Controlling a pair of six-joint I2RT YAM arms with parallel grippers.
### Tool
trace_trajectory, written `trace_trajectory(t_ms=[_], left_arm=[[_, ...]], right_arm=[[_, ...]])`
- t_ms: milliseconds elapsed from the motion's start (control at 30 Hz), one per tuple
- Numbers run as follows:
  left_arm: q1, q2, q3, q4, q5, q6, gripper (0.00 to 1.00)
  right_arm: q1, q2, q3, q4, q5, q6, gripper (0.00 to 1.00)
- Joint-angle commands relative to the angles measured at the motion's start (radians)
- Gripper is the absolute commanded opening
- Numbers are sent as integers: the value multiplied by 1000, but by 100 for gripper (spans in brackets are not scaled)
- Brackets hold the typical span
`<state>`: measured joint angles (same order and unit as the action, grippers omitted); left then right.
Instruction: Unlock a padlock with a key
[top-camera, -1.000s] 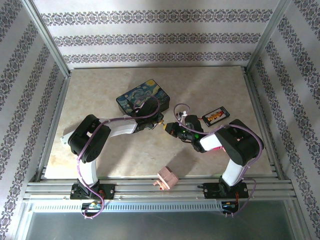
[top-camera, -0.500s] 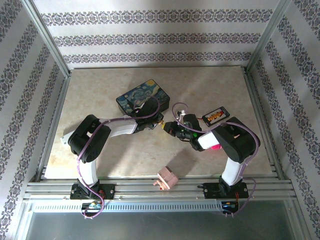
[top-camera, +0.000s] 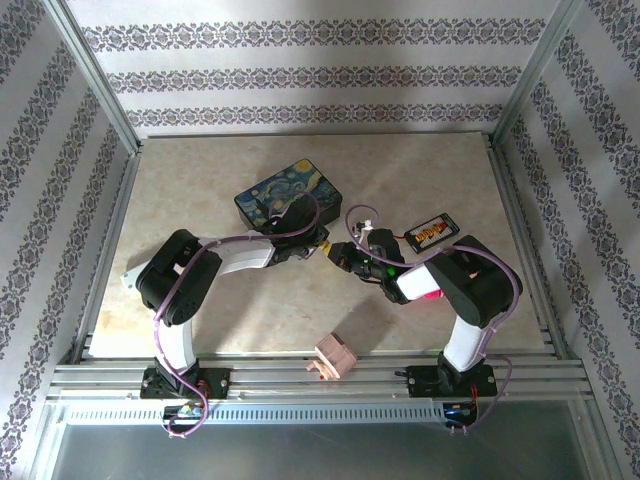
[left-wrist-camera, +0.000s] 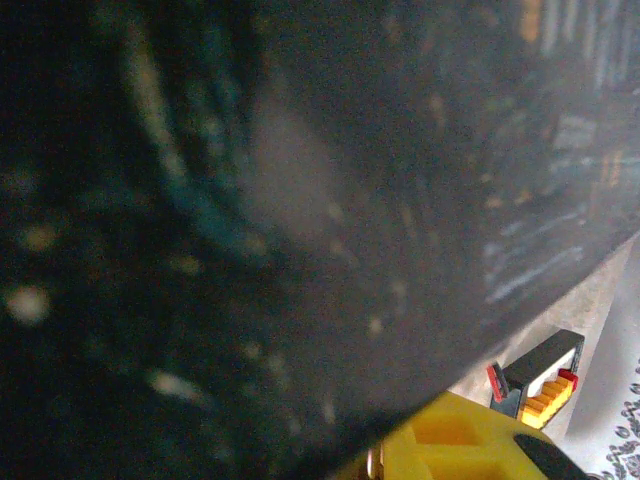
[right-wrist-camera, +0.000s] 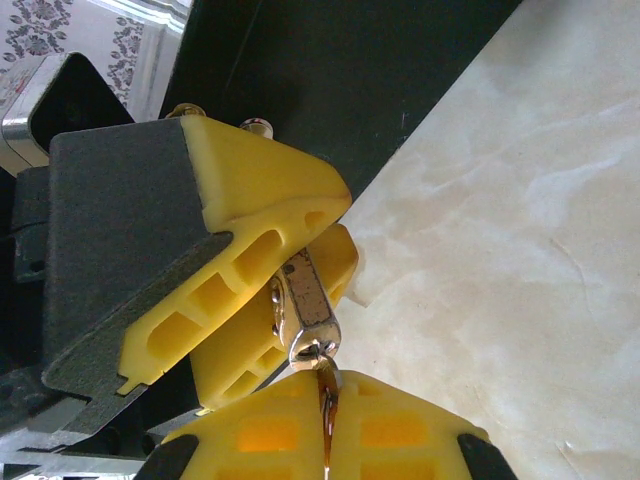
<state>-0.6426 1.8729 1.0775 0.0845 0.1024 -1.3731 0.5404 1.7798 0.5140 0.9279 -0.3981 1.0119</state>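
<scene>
The small padlock (right-wrist-camera: 305, 295) hangs between the two yellow fingers (right-wrist-camera: 255, 195) of my left gripper (right-wrist-camera: 332, 238), which is shut on its body. The thin key (right-wrist-camera: 327, 392) sticks up into the padlock's lower end. My right gripper (right-wrist-camera: 328, 400) is shut on the key, its yellow fingers pressed together around the blade. In the top view both grippers meet at mid-table, the left gripper (top-camera: 319, 243) and the right gripper (top-camera: 339, 254) tip to tip, just in front of the painted box (top-camera: 288, 192). The shackle is hidden behind the left fingers.
The dark painted box (left-wrist-camera: 250, 200) looms blurred and very close in the left wrist view. A black case with a row of orange pieces (top-camera: 432, 233) lies right of the grippers. A wooden block (top-camera: 336, 357) sits on the front rail.
The right arm's elbow has shifted slightly left and its wrist has edged closer to the left gripper. Both grips are unchanged.
</scene>
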Motion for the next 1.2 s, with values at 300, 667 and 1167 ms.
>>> trace_trajectory(t_ms=[300,667,1167], left_arm=[[-46,-2,-12,-16,150,-19,10],[-44,2,-9,-6,151,-17,10],[-48,-20,-19,-20,158,3,10]], right_arm=[[-39,-30,44,48,-24,-17,0],[-46,-27,19,45,-54,-48,0],[-49,-34,94,-70,-122,-187,0]])
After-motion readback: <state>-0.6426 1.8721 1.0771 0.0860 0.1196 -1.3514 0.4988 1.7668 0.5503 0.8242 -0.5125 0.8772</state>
